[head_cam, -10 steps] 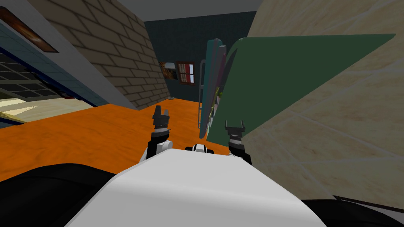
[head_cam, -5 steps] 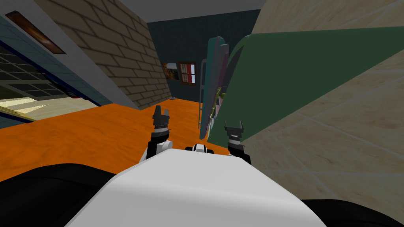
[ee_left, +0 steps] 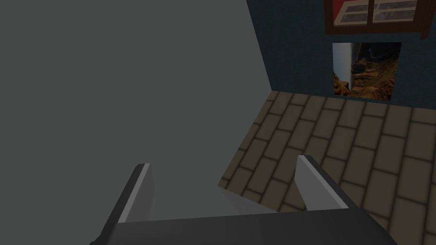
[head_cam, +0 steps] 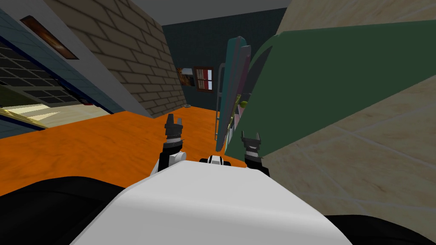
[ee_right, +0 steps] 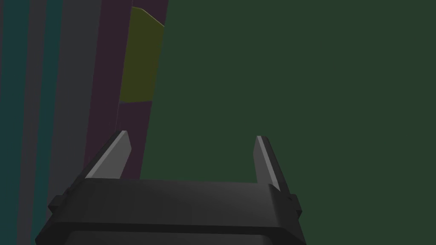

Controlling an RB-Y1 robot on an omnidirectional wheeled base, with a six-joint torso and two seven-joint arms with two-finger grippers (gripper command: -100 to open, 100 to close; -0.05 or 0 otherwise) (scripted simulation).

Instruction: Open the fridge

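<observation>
1. Hovering near the fridge [head_cam: 323,76], my right gripper [ee_right: 192,135] faces its flat dark green side; I cannot tell whether it touches.
2. Its two fingers [ee_right: 114,155] stand wide apart, about a third of the wrist view across, with nothing between them.
3. The fridge stands to my right, against a beige tiled wall [head_cam: 362,161]. Its teal door [head_cam: 233,72] is swung out from the body, edge-on to me, ahead of the right gripper.
4. A grey handle [head_cam: 218,102] runs upright along the door's outer face.
5. In the gap between door and body, a yellow-green thing [ee_right: 140,59] shows beyond one finger of my right gripper; I cannot tell what it is.
6. My left gripper [head_cam: 175,118] is over the orange floor [head_cam: 106,140], well apart from the fridge. Its fingers are spread just as wide and grip nothing.
</observation>
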